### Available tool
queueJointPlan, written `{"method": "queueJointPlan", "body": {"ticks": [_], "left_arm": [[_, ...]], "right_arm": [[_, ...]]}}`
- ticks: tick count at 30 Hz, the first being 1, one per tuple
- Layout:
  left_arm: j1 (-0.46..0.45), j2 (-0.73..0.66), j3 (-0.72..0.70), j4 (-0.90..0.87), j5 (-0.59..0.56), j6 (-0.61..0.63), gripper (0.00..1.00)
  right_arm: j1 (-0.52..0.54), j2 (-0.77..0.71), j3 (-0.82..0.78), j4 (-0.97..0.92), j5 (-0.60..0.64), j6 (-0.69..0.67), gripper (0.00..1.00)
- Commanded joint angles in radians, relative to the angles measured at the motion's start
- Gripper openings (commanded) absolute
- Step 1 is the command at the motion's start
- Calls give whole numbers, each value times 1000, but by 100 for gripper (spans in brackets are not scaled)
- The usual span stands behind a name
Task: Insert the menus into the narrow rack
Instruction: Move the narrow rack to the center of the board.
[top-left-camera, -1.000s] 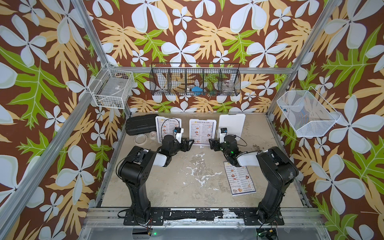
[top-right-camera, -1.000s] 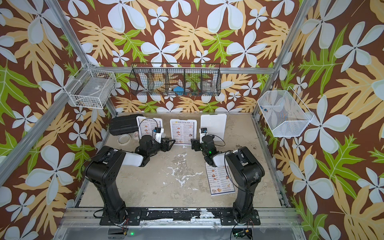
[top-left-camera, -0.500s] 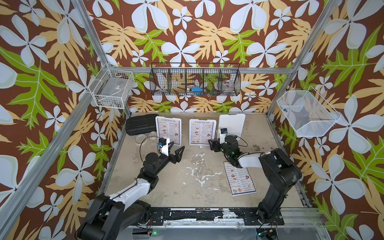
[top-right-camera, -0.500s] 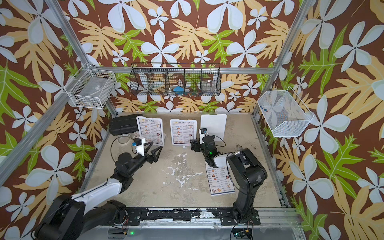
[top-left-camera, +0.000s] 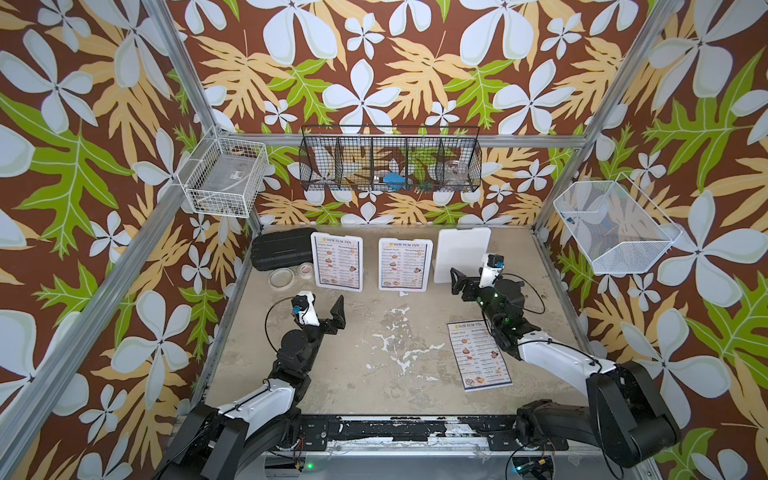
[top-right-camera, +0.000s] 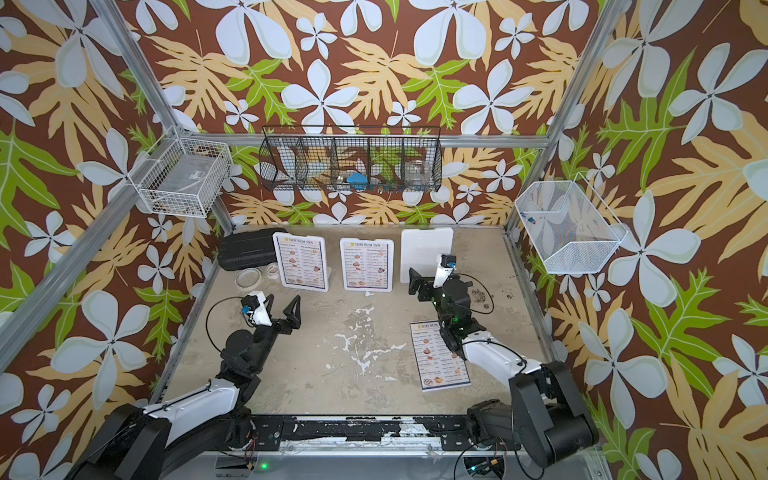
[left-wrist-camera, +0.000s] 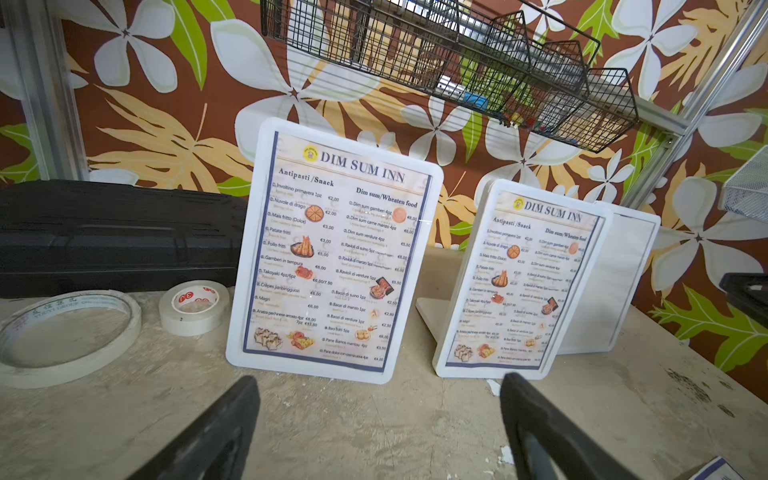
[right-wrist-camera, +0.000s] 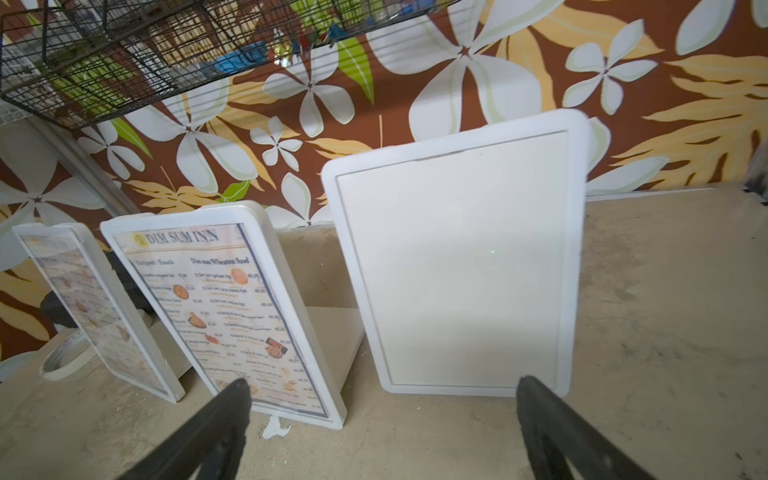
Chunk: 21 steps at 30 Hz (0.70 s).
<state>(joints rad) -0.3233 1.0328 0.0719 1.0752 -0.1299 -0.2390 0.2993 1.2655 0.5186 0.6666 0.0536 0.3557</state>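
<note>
three white stands are set upright in a row at the back of the table (top-left-camera: 374, 365). a "dim sum inn" menu (left-wrist-camera: 332, 257) is seated in the left stand (left-wrist-camera: 261, 199), and a second menu (left-wrist-camera: 528, 286) is seated in the middle stand (left-wrist-camera: 428, 313). only a plain white face is shown by the right stand (right-wrist-camera: 457, 270). a third menu (top-left-camera: 478, 355) is laid flat on the table, face up, well apart from the stands, and its far corner is covered by the right arm in both top views. the left gripper (left-wrist-camera: 378, 386) is seen released, its jaws spread wide with nothing between them, held low in front of the two filled stands and apart from them. the right gripper (right-wrist-camera: 384, 386) is also released and empty, pointed at the right stand and near it. a black case (top-left-camera: 280, 249) and two tape rolls (left-wrist-camera: 68, 332) are placed beside the left stand. a black wire basket (top-left-camera: 390, 160) is hung on the back wall above the stands.
</note>
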Motion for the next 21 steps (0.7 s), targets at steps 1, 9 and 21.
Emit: {"method": "queueJointPlan", "body": {"ticks": [1,9,21], "left_arm": [[1,-8,-1,35,-13,-12,92],[0,-9,-1,26,-31,-22,92],[1,-30,22,-67,-43,-38,93]], "right_arm": [[-16,-36,-11,-34,195,71,100],[-54,-38,34,-79,184,-55,100],[-251,120,-18,352,-124,14,100]]}}
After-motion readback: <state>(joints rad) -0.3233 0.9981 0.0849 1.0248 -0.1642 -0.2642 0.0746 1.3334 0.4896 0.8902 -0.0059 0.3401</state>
